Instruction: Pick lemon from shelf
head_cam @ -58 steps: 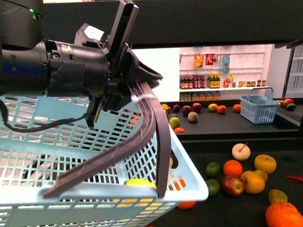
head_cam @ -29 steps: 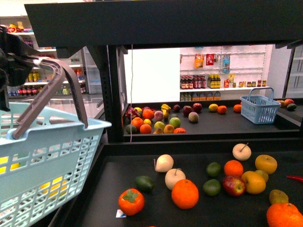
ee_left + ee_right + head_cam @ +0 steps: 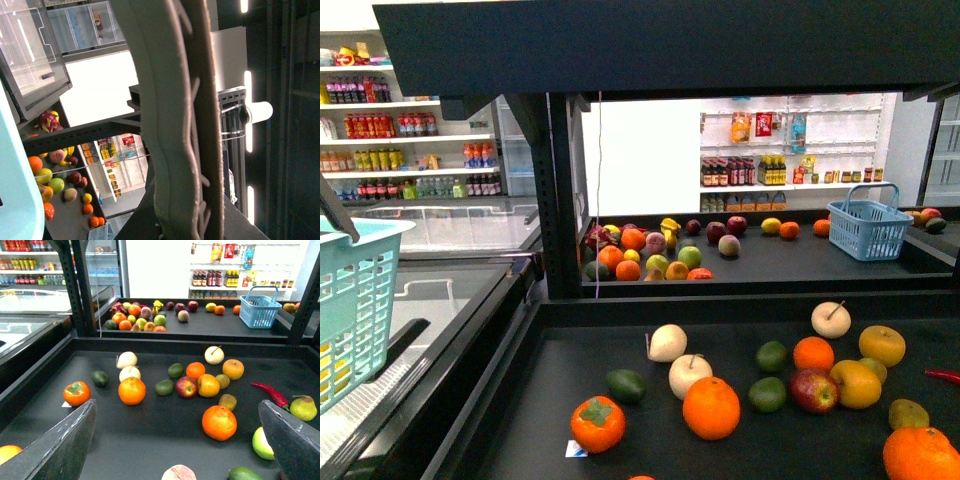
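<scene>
The shelf [image 3: 560, 360] is a black tiered stand whose flat trays carry loose fruit. At the far left hangs a light blue basket [image 3: 360, 290]. Bright yellow patches behind its mesh [image 3: 326, 355] look like the lemon lying inside; its shape is hidden. My left gripper [image 3: 182, 225] is shut on the grey basket handle [image 3: 170, 125], which fills the left wrist view. My right gripper [image 3: 175, 445] hangs open over the lower tray [image 3: 150, 440], with nothing between its fingers [image 3: 55, 450]. An orange [image 3: 219, 422] lies just beyond it.
The lower tray holds oranges [image 3: 711, 408], a persimmon [image 3: 597, 424], apples, pale pears, avocados and a round golden fruit with a stem [image 3: 880, 345]. The rear tray has a fruit pile [image 3: 640, 255], a small yellow fruit [image 3: 769, 227] and a second blue basket [image 3: 868, 228]. A glass-topped freezer [image 3: 430, 290] stands left.
The basket and my left arm have swung far to the left, out of the middle of the front view. That uncovered the lower tray and its fruit.
</scene>
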### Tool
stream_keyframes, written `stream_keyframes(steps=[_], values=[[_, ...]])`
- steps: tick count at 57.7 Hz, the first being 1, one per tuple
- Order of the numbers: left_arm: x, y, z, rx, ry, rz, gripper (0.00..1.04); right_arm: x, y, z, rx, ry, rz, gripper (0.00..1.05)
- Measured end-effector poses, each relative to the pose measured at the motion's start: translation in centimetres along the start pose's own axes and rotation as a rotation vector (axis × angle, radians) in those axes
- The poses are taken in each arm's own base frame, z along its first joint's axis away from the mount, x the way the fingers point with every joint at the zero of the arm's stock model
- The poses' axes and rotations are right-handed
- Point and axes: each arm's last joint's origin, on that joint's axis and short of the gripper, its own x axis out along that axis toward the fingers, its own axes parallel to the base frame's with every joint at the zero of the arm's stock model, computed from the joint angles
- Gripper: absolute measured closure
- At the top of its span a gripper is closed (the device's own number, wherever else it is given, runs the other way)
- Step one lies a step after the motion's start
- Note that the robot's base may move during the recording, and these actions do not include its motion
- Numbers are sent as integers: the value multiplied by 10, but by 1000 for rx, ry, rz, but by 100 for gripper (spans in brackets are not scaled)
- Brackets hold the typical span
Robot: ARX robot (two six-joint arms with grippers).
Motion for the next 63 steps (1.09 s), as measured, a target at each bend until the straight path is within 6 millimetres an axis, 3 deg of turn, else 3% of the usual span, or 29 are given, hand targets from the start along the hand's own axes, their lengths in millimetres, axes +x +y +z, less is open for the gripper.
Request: stream_keyframes(steps=[36,63], values=[[-18,75,17,-62,-38,5,97,0,0,0,0,0,0,7],[-19,80,17,-92,-53,13,97,0,0,0,0,0,0,7]])
